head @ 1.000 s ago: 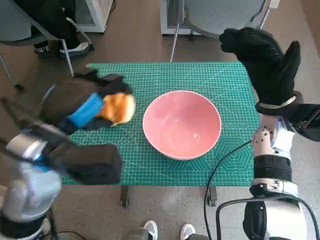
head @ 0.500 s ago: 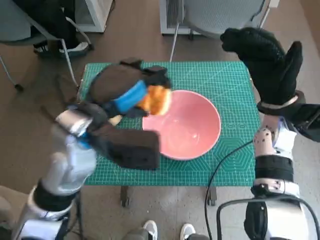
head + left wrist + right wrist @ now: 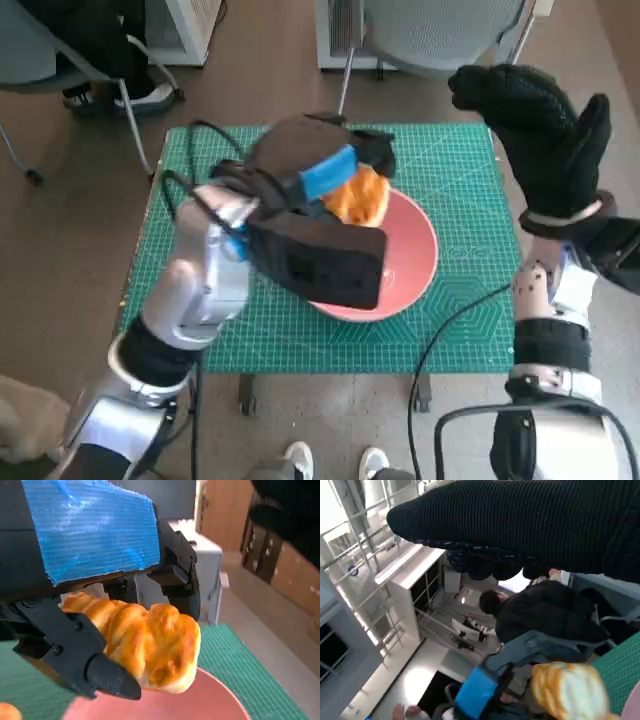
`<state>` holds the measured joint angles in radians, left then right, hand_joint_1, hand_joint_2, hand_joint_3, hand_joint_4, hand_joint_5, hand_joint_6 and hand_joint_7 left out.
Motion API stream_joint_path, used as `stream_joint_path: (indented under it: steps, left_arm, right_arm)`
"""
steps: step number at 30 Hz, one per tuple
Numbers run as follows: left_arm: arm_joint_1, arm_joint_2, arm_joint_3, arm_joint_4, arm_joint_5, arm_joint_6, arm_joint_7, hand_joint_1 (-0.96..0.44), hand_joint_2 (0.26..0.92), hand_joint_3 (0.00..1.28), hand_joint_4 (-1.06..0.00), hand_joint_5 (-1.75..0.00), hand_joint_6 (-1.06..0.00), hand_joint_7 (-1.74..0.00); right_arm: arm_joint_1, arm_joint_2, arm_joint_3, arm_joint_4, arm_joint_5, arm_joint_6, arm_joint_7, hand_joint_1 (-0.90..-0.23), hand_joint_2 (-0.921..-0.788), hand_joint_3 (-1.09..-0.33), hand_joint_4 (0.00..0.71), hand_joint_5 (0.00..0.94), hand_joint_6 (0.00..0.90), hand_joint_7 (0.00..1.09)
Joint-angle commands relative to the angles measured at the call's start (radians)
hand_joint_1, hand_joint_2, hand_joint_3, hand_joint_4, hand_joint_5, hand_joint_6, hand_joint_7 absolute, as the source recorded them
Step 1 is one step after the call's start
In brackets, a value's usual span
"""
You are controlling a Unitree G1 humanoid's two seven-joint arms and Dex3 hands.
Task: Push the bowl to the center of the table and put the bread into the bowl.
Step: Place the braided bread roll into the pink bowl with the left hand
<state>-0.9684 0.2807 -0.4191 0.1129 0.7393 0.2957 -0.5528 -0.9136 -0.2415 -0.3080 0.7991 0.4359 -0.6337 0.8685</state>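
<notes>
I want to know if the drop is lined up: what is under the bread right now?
The bread, held by the left hand, hangs over the pink bowl's far rim. The left wrist view shows bowl beneath it. The hand covers much of the bowl's inside.

A green cutting mat (image 3: 460,300) covers the table; chairs (image 3: 440,30) stand beyond.

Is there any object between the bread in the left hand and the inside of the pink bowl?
Nothing visible is in the way. The left hand holds the bread above the far rim of the pink bowl, and the part of the bowl that shows holds nothing. The right hand is raised off to the side, away from the bowl.
</notes>
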Motion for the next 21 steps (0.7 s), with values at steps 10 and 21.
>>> stream_joint_path:
  steps: [10,21]
  left_arm:
    - [-0.044,-0.048,-0.021,0.161,-0.037,-0.04,0.021,0.01,0.695,0.61,-0.48,-1.63,-0.57,-1.15]
    - [-0.047,-0.011,-0.03,0.234,-0.119,-0.076,-0.096,0.12,0.806,0.4,-0.09,-0.3,-0.28,-0.21]
  right_arm:
    - [0.052,-0.014,0.011,-0.032,-0.017,0.003,-0.037,-0.713,-0.921,-0.792,0.307,0.0,0.376,0.02]
    - [0.056,-0.015,0.016,-0.039,-0.013,0.01,-0.053,-0.714,-0.921,-0.791,0.307,0.0,0.379,0.02]
